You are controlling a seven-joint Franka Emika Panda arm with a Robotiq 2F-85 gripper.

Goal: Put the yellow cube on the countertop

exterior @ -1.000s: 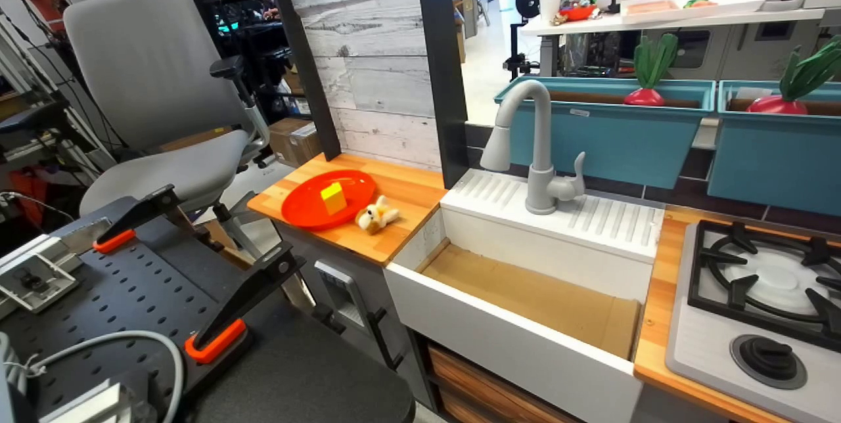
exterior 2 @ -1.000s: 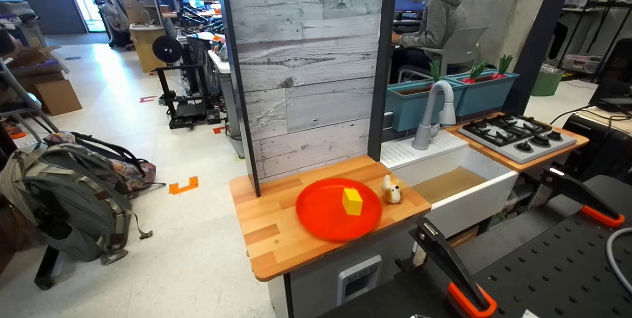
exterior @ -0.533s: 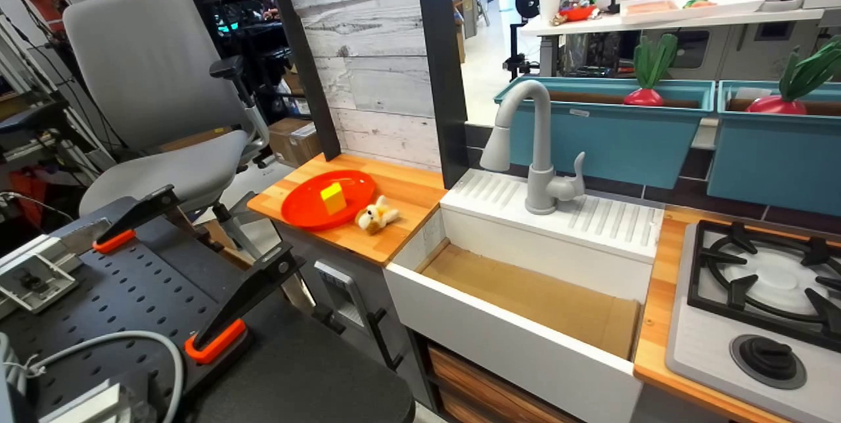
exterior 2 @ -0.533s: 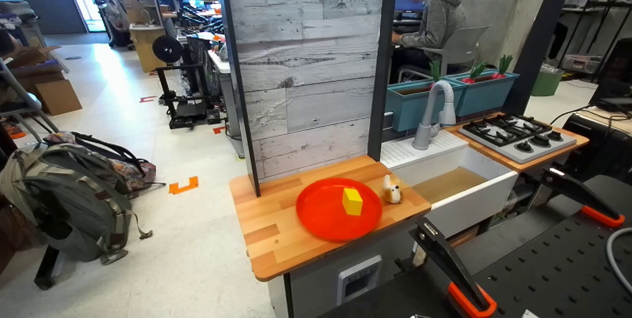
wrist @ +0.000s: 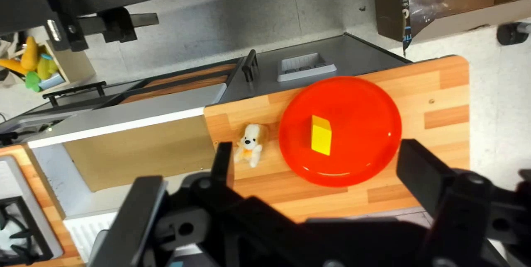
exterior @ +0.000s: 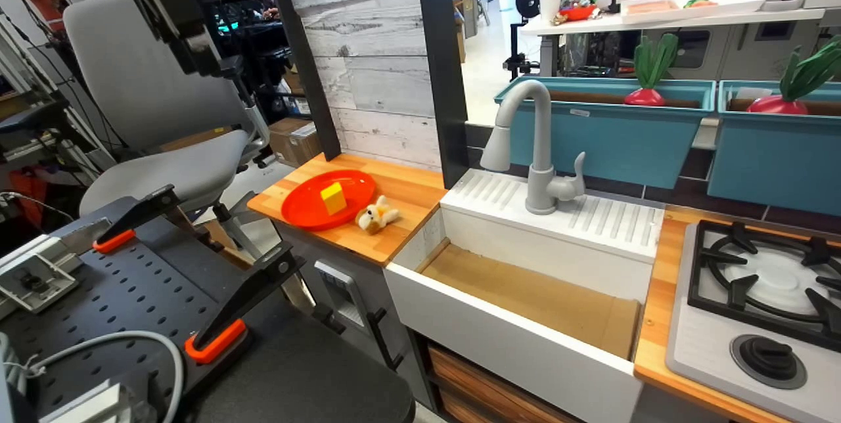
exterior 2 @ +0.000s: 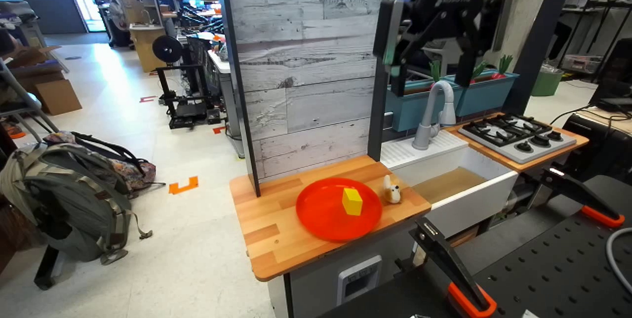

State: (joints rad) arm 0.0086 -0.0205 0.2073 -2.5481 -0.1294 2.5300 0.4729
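Wrist view: the gripper (wrist: 319, 158) is released, its jaws spread wide, and the yellow cube (wrist: 321, 139) shows in the gap between them, well apart from both. The cube sits on the orange-red plate (wrist: 365, 130), off its middle toward the plush dog (wrist: 252, 138), and the plate rests on the wooden bench (wrist: 448, 93). Seen from above, the cube's longer outline runs roughly top to bottom of the view, canted slightly; in both exterior views it stands upright. Which of its edges is truly the longest I cannot tell.

The plate lies between cube and bench, its rim running all the way around the cube. The dog is on the bench just beside the plate, on the side toward the white sink (exterior: 512, 341). A grey-white wall panel (exterior 2: 306, 61) rises along the bench's back edge. At the sink stands a grey faucet (exterior: 541, 140), with teal planters (exterior: 598, 144) behind it and a stove (exterior: 706, 331) on the far side.

Compared with half a second ago, the gripper has come into both exterior views at the upper edge, well above the bench. Cube, plate and dog have stayed where they were.
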